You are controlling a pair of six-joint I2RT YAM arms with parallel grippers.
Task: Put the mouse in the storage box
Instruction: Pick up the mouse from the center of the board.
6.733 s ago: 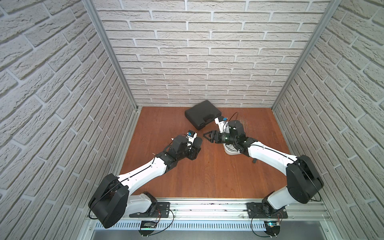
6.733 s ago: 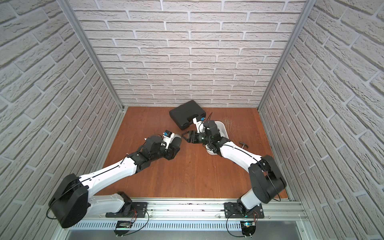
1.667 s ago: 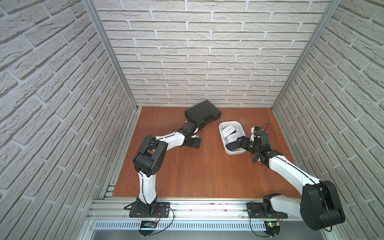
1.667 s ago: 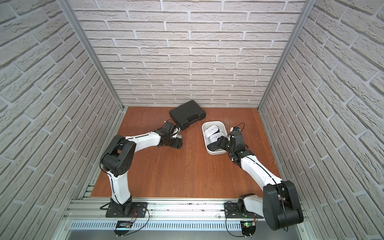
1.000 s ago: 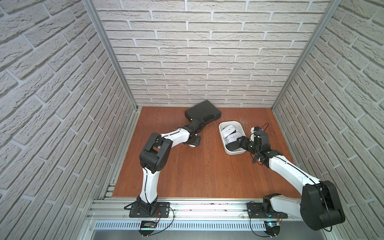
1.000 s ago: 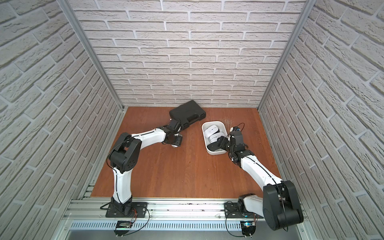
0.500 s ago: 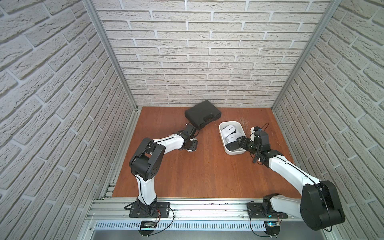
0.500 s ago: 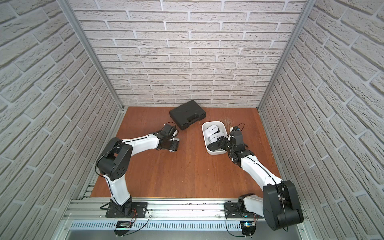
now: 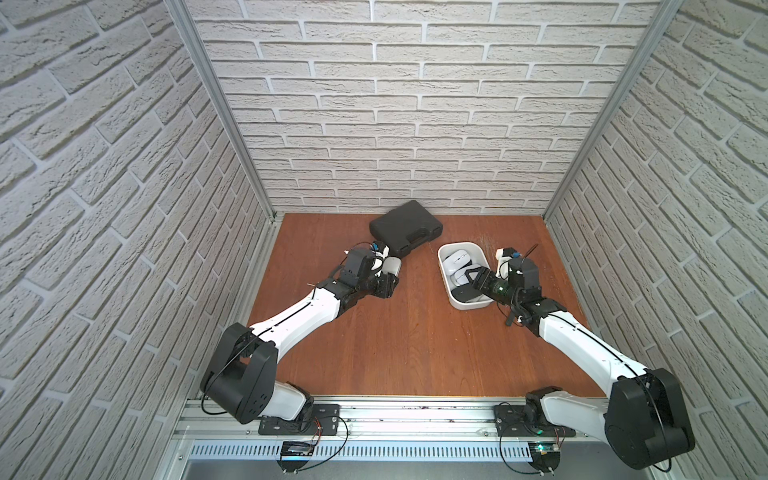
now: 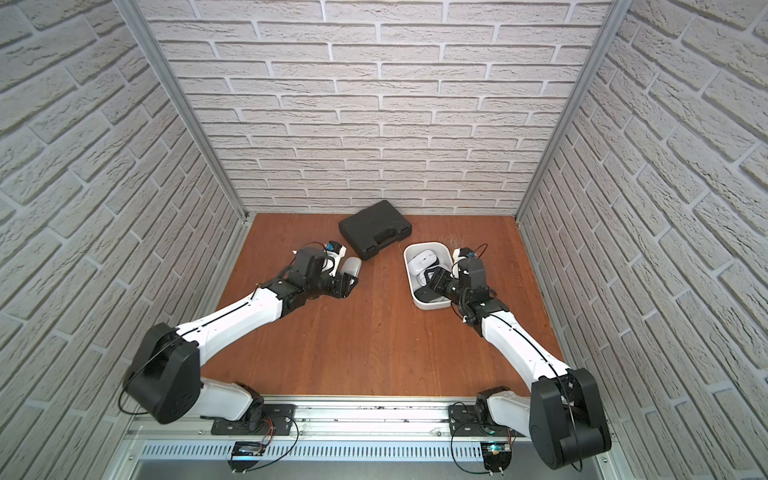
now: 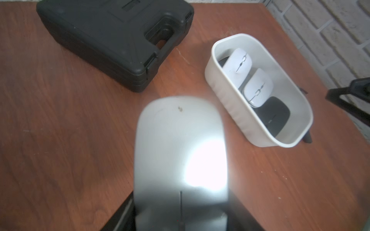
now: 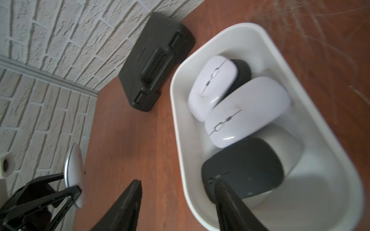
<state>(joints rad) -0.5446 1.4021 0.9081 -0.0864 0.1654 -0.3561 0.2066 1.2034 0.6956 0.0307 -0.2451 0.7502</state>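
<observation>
You are working on a reddish-brown wooden tabletop (image 9: 395, 340) boxed in by white brick-pattern walls (image 9: 395, 124) at the back and on both sides, with the aluminium base rail (image 9: 395, 415) along the front. The middle and front of the wood are bare. At the back, a black hard-shell case with a moulded handle (image 9: 405, 226) lies flat, close to the back wall. The white plastic storage box with rounded corners (image 9: 469, 305) sits to the right of the case, with a bare strip of wood between them. It stands clear of the right wall in both top views.

Your left gripper (image 10: 348, 281) is clamped on the flat silver-grey mouse (image 10: 351, 266), pinching its long sides at the end with the button seam. Most of its body sticks out past the fingertips toward the case, whose near corner is close by. The silver-grey mouse is outside the storage box, to its left, with open wood between.

Your right gripper (image 9: 471, 277) has its jaws apart, held in the air above the storage box. In the right wrist view both fingers are up clear of the box, and one shows over a black mouse (image 12: 244, 168). Two white mice (image 12: 212, 88) fill the far half, and the black mouse lies at the near end.
</observation>
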